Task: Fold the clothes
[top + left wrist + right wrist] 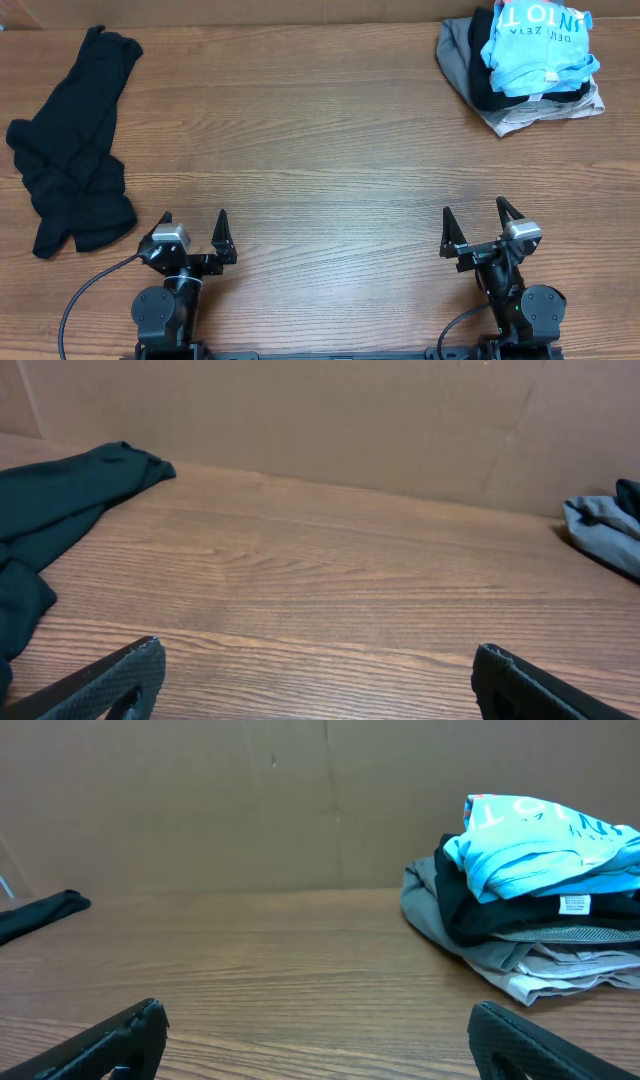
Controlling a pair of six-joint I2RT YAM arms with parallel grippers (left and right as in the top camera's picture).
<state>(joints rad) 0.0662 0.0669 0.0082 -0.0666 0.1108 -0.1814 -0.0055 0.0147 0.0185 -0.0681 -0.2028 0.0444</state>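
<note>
Lying crumpled on the table (pixel 320 140), the black T-shirt (pixel 75 145) sits ahead and to the left of the left tool (pixel 194 238), apart from it. Both the left tool and the right tool (pixel 481 228) are released, fingers spread, holding nothing. A stack of folded garments (pixel 525 65) rests far ahead of the right tool.

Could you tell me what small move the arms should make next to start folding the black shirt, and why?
Probably the left gripper should reach forward and left toward the black shirt. Both grippers are open, empty and parked at the near edge, and the shirt lies crumpled at the far left, nearest that arm. The right gripper sits well away, nearer the folded pile.
</note>
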